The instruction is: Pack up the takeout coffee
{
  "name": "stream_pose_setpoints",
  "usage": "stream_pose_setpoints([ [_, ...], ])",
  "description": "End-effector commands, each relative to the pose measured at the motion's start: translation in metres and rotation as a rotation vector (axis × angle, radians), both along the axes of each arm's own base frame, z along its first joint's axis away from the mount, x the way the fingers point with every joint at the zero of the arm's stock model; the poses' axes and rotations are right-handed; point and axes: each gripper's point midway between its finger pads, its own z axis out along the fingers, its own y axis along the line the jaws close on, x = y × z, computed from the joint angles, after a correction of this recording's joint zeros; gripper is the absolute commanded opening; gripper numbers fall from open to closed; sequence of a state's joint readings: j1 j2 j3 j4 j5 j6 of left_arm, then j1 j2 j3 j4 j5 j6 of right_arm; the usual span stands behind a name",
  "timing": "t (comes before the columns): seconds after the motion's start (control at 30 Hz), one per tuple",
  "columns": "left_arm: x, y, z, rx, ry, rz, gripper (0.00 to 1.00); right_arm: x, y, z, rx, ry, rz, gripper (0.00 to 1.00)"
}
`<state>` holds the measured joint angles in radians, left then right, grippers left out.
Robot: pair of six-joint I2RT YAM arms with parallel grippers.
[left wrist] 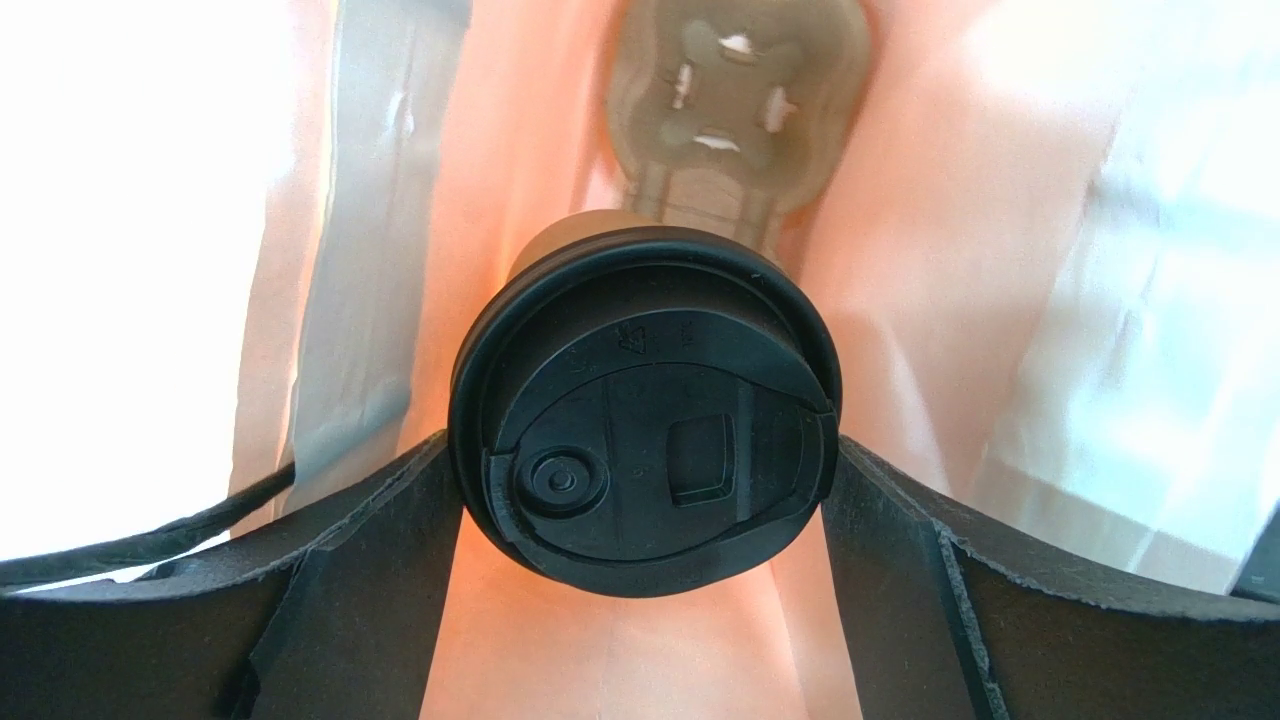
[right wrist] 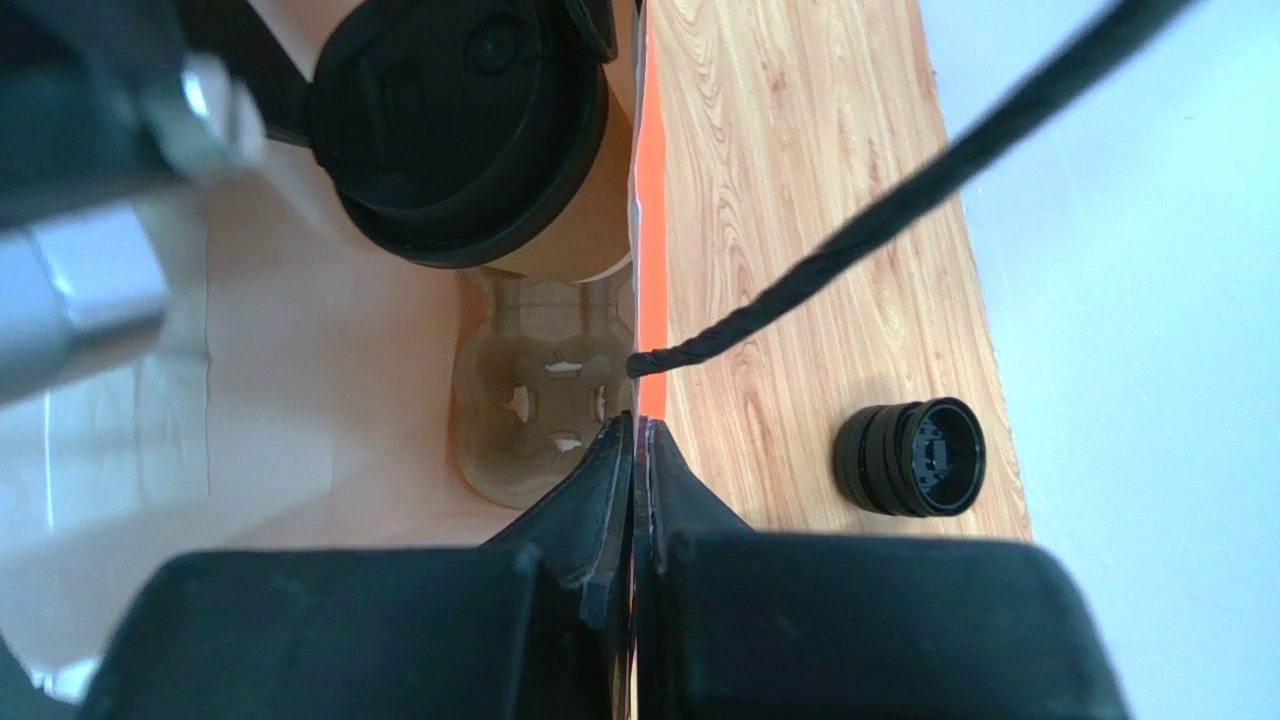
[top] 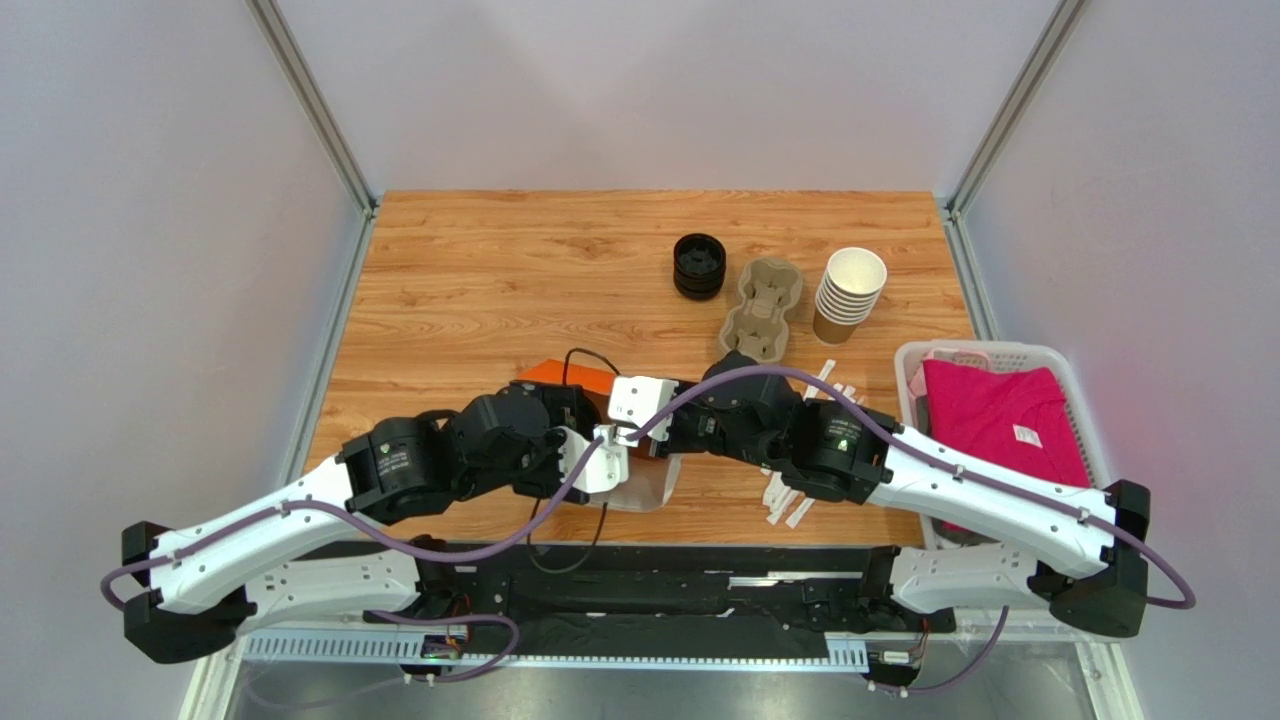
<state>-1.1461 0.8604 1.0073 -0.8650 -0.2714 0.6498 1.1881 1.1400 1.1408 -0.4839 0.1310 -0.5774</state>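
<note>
The takeout coffee (left wrist: 646, 420), a tan cup under a round black lid, hangs inside an orange-and-white bag (left wrist: 962, 225). My left gripper (left wrist: 643, 447) holds it, one finger against each side just under the lid. Beneath the cup, a tan pulp cup carrier (left wrist: 729, 105) lies on the bag's bottom. The right wrist view shows the same cup (right wrist: 451, 120) above that carrier (right wrist: 541, 405). My right gripper (right wrist: 633, 432) is shut on the bag's orange edge (right wrist: 649, 300). From above, both grippers (top: 609, 450) (top: 669, 428) meet over the bag (top: 564, 372) and hide the cup.
At the table's back stand a stack of black lids (top: 699, 266), a second pulp carrier (top: 763, 308) and a stack of lidless cups (top: 849, 293). A white basket (top: 984, 357) with a pink cloth is at the right. White packets (top: 789, 495) lie near the right arm.
</note>
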Motion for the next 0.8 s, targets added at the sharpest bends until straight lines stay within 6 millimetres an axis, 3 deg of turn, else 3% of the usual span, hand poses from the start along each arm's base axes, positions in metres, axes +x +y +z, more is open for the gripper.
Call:
stream_pose_setpoints([
  [0.0, -0.01, 0.007, -0.016, 0.026, 0.079, 0.03, 0.5, 0.002, 0.005, 0.027, 0.074, -0.057, 0.006, 0.0],
  [0.1, -0.003, 0.01, -0.031, 0.08, 0.04, 0.027, 0.5, -0.007, 0.007, 0.028, 0.075, -0.029, 0.054, 0.0],
  [0.47, 0.016, -0.005, -0.039, 0.144, -0.04, 0.004, 0.5, -0.043, 0.016, 0.018, 0.063, 0.099, 0.227, 0.0],
  [0.77, 0.016, 0.003, -0.062, 0.25, -0.02, 0.0, 0.5, -0.049, 0.016, 0.021, 0.056, 0.133, 0.243, 0.0],
])
